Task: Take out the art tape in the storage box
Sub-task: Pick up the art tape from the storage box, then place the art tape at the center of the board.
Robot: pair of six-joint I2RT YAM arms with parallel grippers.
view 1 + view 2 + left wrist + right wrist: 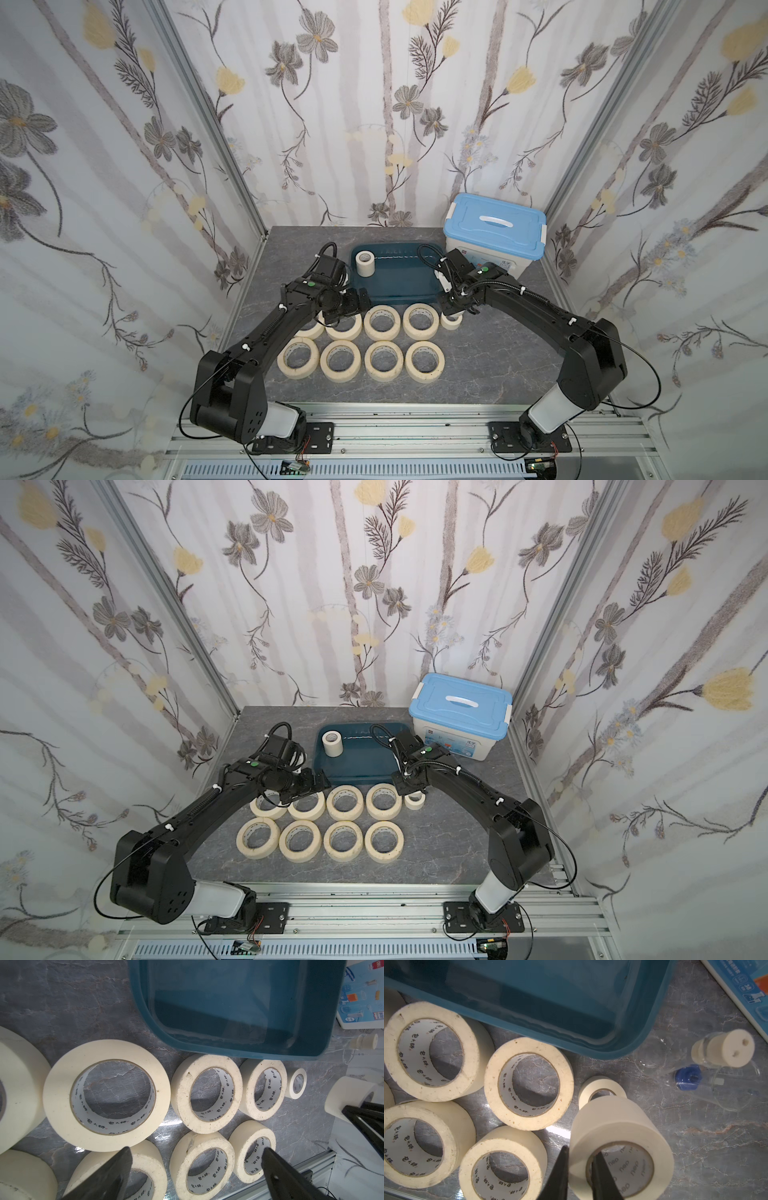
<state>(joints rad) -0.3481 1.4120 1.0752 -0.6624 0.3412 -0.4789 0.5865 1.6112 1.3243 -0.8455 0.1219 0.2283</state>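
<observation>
The dark teal storage box (399, 278) holds one small art tape roll (365, 268) in its far left corner. Several large cream rolls (405, 322) lie in two rows on the table in front of the box. My right gripper (581, 1150) is shut on the wall of a small roll (618, 1124), one finger inside its core. It hangs just above another small roll (600, 1084) at the right end of the far row. My left gripper (196, 1149) hovers open over the large rolls, holding nothing.
A white tub with a light-blue handled lid (494, 232) stands at the back right, touching the box's corner. A clear glass flask with a white stopper (724, 1051) and a blue cap (688, 1077) lies beside the box. An aluminium rail (415, 432) runs along the front edge.
</observation>
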